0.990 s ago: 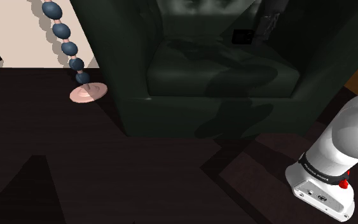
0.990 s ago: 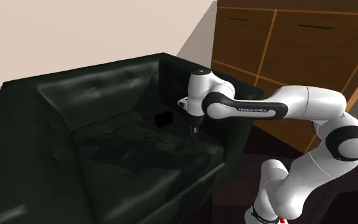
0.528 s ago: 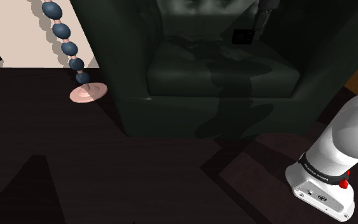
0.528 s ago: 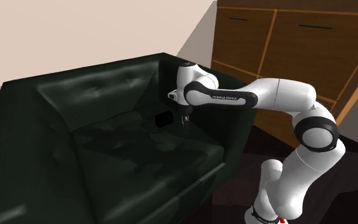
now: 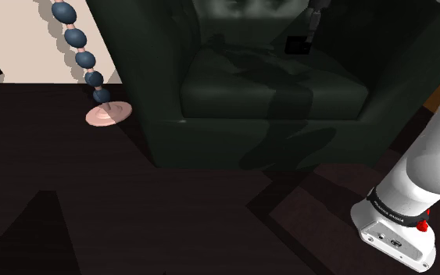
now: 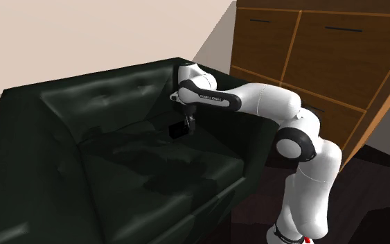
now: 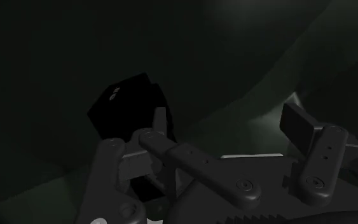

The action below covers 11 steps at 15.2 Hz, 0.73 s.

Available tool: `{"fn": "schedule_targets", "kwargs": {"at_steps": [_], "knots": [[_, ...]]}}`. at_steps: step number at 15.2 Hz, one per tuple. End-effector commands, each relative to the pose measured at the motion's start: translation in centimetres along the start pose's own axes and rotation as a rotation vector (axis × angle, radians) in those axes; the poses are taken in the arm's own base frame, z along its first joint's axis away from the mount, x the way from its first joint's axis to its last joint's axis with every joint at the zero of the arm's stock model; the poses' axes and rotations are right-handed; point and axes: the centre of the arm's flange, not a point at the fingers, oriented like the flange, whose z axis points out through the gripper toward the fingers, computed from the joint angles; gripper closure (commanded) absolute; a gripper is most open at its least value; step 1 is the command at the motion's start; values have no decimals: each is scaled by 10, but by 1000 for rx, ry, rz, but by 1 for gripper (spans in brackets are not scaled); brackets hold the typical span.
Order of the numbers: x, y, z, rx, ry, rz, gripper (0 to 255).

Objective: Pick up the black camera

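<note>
- One dark sofa [image 6: 82, 138] lies beneath my pincer [image 7: 228, 121].
- My pincer is released: fingers spread, holding nothing.
- One black camera [image 7: 128, 105] sits on the sofa seat just beside one fingertip, not between the two. I judge it a light, stiff, smooth box, best clasped across its flat opposite sides.

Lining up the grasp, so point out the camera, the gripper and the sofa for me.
camera [image 6: 178, 129]: second exterior view, on its front face.
gripper [image 6: 190, 128]: second exterior view, between its fingertips.
sofa [image 6: 82, 97]: second exterior view, on the backrest.
</note>
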Motion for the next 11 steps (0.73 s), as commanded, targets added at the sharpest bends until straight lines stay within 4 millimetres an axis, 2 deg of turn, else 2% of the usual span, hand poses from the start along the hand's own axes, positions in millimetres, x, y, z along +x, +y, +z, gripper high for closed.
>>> {"fn": "schedule_targets", "kwargs": {"at_steps": [1,4,5,11], "knots": [[13,24,2,4,-7,-47,0],[33,60,5,11,-16,-108,0],[36,66,5,12,-18,-118,0],[36,67,37,12,-18,-118,0]]}}
